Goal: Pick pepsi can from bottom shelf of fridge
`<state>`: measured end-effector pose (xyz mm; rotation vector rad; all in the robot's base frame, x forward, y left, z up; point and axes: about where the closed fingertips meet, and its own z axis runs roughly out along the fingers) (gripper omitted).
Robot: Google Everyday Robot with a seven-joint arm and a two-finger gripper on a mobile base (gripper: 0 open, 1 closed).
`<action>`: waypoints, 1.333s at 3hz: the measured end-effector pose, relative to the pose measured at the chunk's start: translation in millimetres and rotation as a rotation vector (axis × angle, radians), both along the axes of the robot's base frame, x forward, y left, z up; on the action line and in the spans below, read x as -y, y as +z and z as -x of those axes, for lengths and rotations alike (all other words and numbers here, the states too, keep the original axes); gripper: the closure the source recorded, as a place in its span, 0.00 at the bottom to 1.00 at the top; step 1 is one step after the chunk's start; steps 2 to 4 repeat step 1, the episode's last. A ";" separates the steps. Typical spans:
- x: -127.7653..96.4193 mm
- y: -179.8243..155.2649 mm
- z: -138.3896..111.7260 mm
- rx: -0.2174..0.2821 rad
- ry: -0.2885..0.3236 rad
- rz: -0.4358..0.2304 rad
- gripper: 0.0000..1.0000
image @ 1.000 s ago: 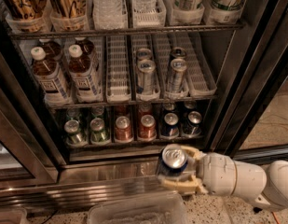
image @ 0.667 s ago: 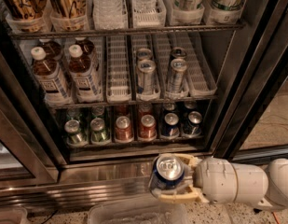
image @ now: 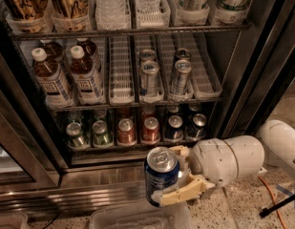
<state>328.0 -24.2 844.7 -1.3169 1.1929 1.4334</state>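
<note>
My gripper (image: 172,174) is shut on the pepsi can (image: 161,174), a short dark blue can with a silver lid. It holds the can upright outside the fridge (image: 261,66), in front of the shiny steel base panel and below the bottom shelf (image: 132,146). The cream fingers (image: 183,192) clasp the can's right side and base. The bottom shelf holds a row of short cans: green ones on the left, red ones (image: 126,130) in the middle, dark ones (image: 174,126) on the right.
The middle rack has white lane dividers with slim silver-blue cans (image: 149,77) and brown bottles (image: 49,78). A clear plastic bin (image: 137,217) sits on the speckled floor under the can. The black door frame stands at the right. An orange cable (image: 276,199) lies on the floor.
The gripper with the pepsi can has moved up and to the left, farther out from the bottom shelf and nearer the camera.
</note>
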 end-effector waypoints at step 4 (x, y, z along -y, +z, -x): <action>0.0 0.0 0.0 0.000 0.000 0.000 1.00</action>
